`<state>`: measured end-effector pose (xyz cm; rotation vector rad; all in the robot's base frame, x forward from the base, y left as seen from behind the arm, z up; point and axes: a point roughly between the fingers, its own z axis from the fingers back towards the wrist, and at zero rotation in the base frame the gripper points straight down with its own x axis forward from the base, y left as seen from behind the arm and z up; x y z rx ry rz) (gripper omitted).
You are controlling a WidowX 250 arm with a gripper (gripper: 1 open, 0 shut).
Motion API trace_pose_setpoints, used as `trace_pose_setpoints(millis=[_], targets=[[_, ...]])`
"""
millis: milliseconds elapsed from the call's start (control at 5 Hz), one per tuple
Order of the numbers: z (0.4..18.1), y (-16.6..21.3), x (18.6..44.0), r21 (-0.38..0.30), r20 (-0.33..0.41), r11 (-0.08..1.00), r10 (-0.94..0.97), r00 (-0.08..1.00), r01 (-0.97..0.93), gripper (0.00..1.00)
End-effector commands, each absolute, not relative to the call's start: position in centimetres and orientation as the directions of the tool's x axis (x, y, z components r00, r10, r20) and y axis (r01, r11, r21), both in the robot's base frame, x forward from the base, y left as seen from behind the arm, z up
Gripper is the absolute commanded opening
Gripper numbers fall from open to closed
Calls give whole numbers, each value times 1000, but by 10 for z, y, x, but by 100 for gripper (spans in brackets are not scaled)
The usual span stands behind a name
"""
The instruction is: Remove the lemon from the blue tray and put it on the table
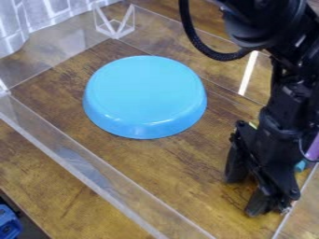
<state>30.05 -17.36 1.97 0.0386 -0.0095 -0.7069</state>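
The blue tray (145, 95) lies upturned in the middle of the dark wooden table (75, 140), and nothing rests on top of it. The lemon is not visible anywhere in the view. My black gripper (253, 189) hangs low over the table at the lower right, well clear of the tray's right rim. Its two fingers (236, 168) point down at the wood and stand apart, with nothing visible between them. The arm's bulk hides the table surface right behind the gripper.
Clear acrylic walls (88, 173) border the table along the front left and the back. A clear plastic stand (115, 19) sits at the back behind the wall. A purple object (312, 147) shows at the right edge beside the arm.
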Motion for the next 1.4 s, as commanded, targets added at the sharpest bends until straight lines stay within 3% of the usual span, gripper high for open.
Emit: trace_pose_setpoints(millis=[0,200,600,800,1000,1200], targets=[[24,-171,309,40,27,774,-633,774,632,0],[41,-167,311,59,55,783,-622,781,619,100],[76,-158,315,95,113,801,-598,793,591,100],[105,-150,316,126,159,824,-566,809,552,100],[120,-149,315,132,200,842,-539,818,522,100],[115,-150,314,136,220,839,-545,809,527,100]])
